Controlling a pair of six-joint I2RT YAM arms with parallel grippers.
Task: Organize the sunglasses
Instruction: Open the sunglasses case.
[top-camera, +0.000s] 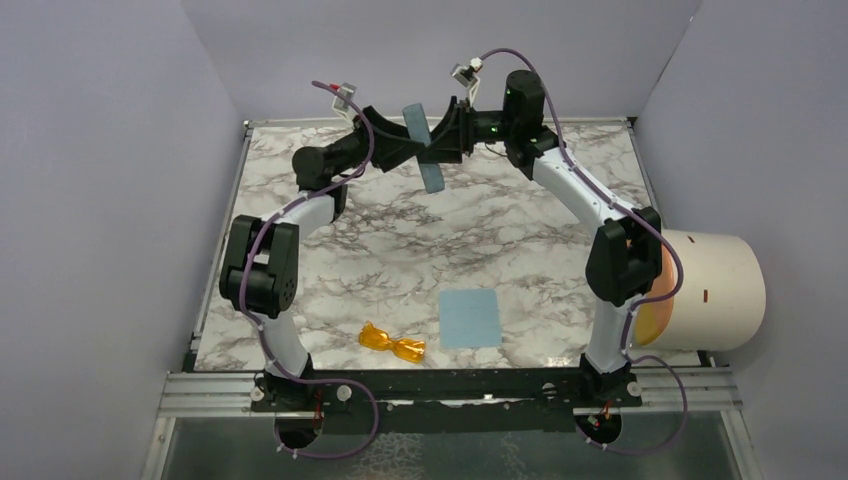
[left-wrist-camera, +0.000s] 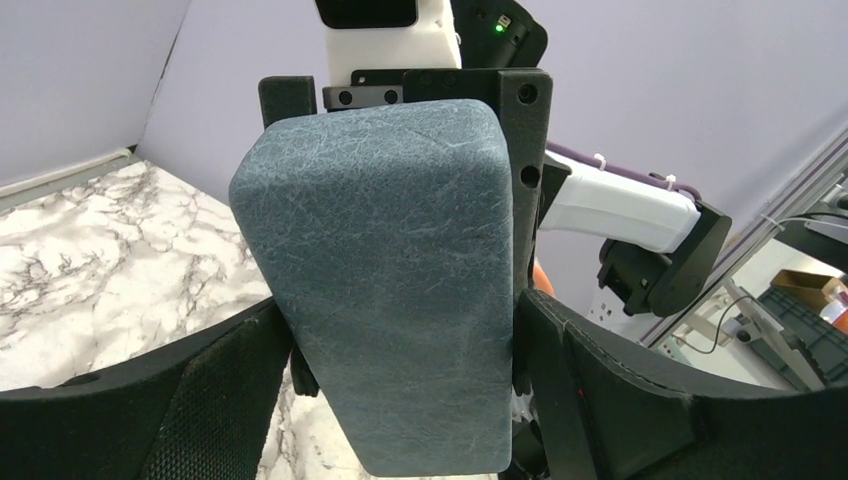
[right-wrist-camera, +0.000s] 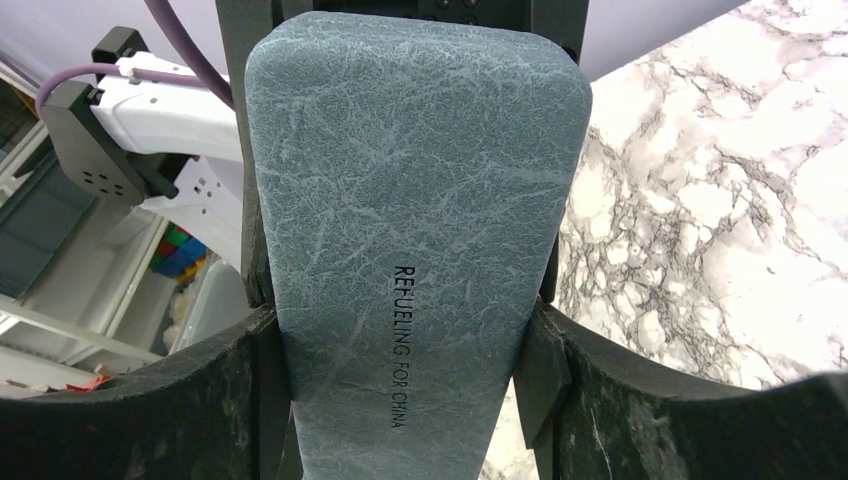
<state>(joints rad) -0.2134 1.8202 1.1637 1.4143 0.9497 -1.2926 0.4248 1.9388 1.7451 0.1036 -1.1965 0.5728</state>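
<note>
The sunglasses (top-camera: 393, 343) are lying at the lower middle of the top view, near the blue cloth (top-camera: 470, 318), with nothing touching them. They look like light, thin plastic with slick lenses, so I'd guess a gentle pinch across the bridge is safest. The right gripper (right-wrist-camera: 405, 330) is clamped on the case (top-camera: 434, 177) up at top centre, and the left gripper (left-wrist-camera: 405, 345) has its fingers either side of it, but I can't tell if they're pressing.

Case (top-camera: 433, 177): blue-grey, oblong, raised clear of worktop (top-camera: 420, 240) above middle of far edge, tilted. Lettering "REFUELING FOR CHINA" on one face. Cloth (top-camera: 470, 319): light blue, flat, by near edge, right of centre. White cylinder (top-camera: 715, 290) on its side beyond right edge.
</note>
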